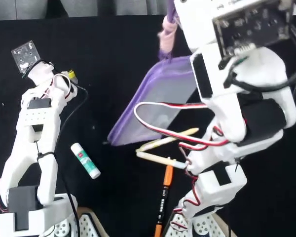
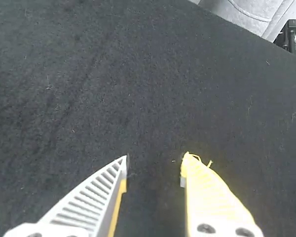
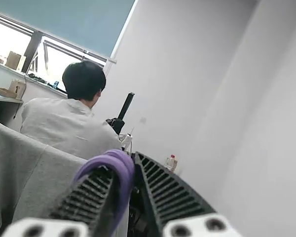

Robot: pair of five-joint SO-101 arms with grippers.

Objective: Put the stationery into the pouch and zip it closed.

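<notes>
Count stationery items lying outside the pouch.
4: glue stick by the left arm; one pale pen just under the pouch, a second pale pen beside it; orange marker nearer the arm bases. The right arm may hide more.

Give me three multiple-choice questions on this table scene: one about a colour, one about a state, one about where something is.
1. What colour is the mesh pouch?
A red
B green
C purple

2. How is the left pincer?
A open and empty
B shut on a pen
C shut on the pouch

3. Where is the white glue stick with the green label?
A inside the pouch
B lying on the black table
C in the left pincer

Answers:
1 C, its mesh and edging are purple.
2 A, its fingers stand apart with only bare table between them.
3 B, it lies flat on the table, apart from the pouch.
</notes>
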